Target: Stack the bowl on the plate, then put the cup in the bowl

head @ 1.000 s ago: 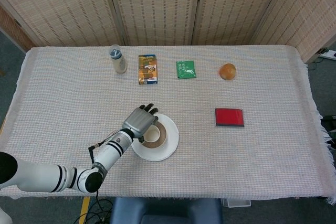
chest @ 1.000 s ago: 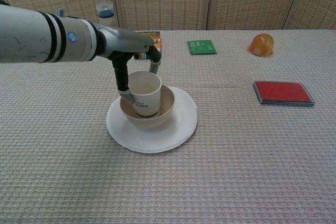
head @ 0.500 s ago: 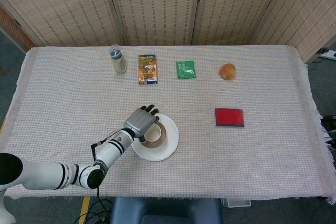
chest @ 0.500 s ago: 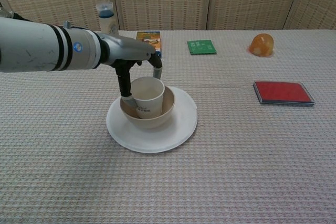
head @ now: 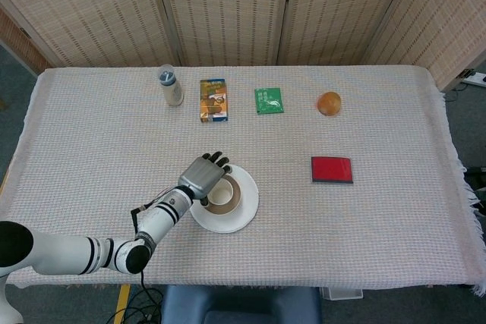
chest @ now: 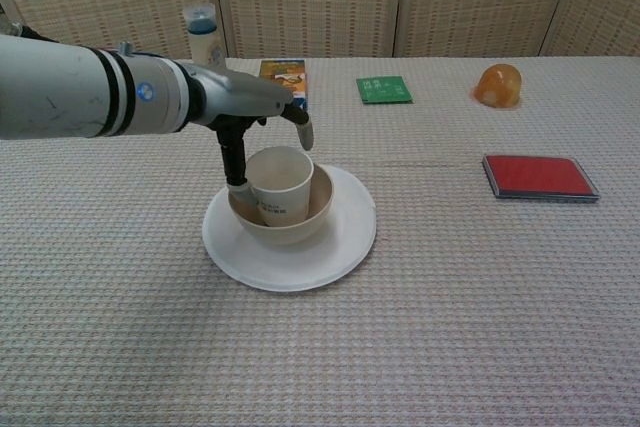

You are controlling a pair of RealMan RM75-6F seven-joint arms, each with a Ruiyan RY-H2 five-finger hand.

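Note:
A white plate (head: 247,212) (chest: 345,239) lies near the table's front, with a beige bowl (head: 241,191) (chest: 316,209) standing on it. A white paper cup (head: 220,194) (chest: 282,183) stands in the bowl, leaning a little to one side. My left hand (head: 203,176) (chest: 250,107) hovers over the cup's left rim. Its fingers are spread: one finger is lifted clear of the far rim, while the thumb hangs down beside the cup's left wall. Whether the thumb touches the cup I cannot tell. My right hand shows in neither view.
Along the far side stand a bottle (head: 170,86), a snack box (head: 213,99), a green packet (head: 269,100) and a bread bun (head: 329,103). A red flat box (head: 332,169) lies to the right of the plate.
The cup sank lower into the bowl and tipped slightly. My left hand's fingers spread away from the cup's rim, letting it go.

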